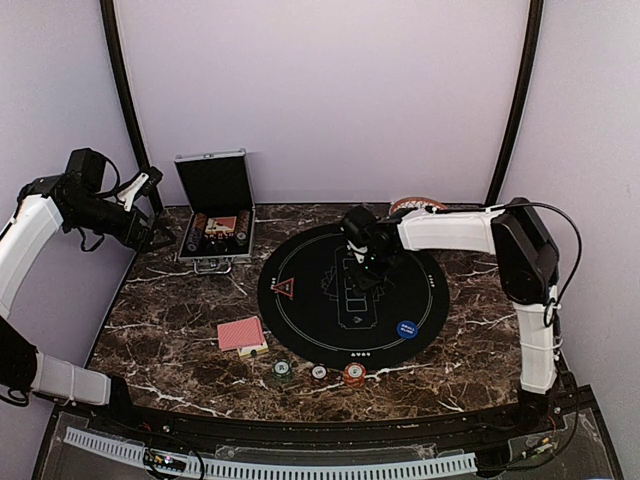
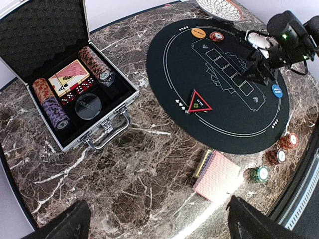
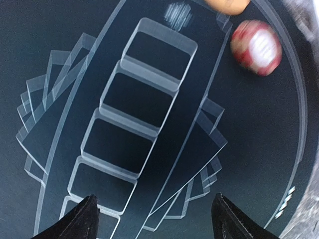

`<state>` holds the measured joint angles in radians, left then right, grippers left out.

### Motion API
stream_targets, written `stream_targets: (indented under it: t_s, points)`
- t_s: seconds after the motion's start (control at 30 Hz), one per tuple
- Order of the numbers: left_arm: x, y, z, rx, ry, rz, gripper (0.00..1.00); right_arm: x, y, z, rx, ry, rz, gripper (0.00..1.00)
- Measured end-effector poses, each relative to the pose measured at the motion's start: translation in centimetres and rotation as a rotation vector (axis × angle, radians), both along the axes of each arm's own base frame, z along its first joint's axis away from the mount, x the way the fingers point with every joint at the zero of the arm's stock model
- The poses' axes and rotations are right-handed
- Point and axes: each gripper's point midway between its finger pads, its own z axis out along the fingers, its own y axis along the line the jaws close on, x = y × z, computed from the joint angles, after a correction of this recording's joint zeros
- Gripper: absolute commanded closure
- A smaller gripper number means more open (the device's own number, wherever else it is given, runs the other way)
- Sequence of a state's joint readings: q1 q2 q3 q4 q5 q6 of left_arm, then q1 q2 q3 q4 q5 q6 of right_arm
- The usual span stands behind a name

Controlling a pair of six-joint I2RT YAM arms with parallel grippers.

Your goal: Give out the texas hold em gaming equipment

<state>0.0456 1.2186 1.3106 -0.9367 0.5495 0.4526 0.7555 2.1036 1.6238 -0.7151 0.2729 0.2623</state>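
My right claw (image 3: 155, 221) hung over the middle of the black mat (image 1: 430, 290), fingers spread wide with nothing between them. I could not tell whether the tips touched the felt. Under it ran the printed card boxes (image 3: 134, 104), their row slanting away from the fingers toward the far rim.

Beyond the claw and a little to its right, a red chip (image 3: 256, 47) lay flat by the far rim, blurred in the wrist view. An orange chip (image 2: 198, 33) lay just beside it. To the claw's left, near the mat's rim, the triangle marker (image 2: 199, 102) lay flat with one tip aimed at the rim line and the opposite edge facing the card boxes. On the claw's near right sat a blue disc (image 1: 407, 328).

Off the mat on the marble table (image 1: 170, 330), nearer me and left of the claw, the red-backed cards (image 1: 241, 334) lay stacked back up. Their long axis ran roughly across the table, slightly skewed. Just outside the near rim stood a green chip stack (image 1: 283, 370), a pale chip stack (image 1: 319, 372) and an orange chip stack (image 1: 353, 374), in a row.

Far to the left, my left claw (image 2: 159, 224) hovered high, also gaping and empty, above and near the silver case (image 1: 215, 215), whose lid stood open. A woven dish (image 1: 415, 204) sat past the mat's far edge.
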Motion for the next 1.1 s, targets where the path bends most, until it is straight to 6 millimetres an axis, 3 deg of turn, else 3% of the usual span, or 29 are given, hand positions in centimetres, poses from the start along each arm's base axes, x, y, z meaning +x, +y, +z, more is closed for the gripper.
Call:
stream_targets:
  t_s: [0.13,0.47,0.73,0.83,1.1]
  points:
    - [0.0,0.0,0.0,0.000,0.000,0.000,0.01,-2.9,-0.1,-2.5,-0.055,0.041,0.025,0.22]
    - [-0.1,0.0,0.5,0.000,-0.009,0.000,0.01,-6.0,0.6,-2.6,-0.046,0.023,0.059,0.25]
    - [-0.2,0.0,0.6,-0.002,-0.010,-0.001,0.01,-10.9,0.4,-2.3,-0.045,0.096,0.114,0.27]
    - [-0.3,-0.1,0.6,-0.006,-0.009,-0.004,0.01,-12.2,0.3,-1.0,-0.028,0.108,0.121,0.27]
    - [-0.5,-0.2,0.7,-0.009,-0.003,-0.007,0.01,-14.1,1.1,5.3,0.138,0.084,0.110,0.17]
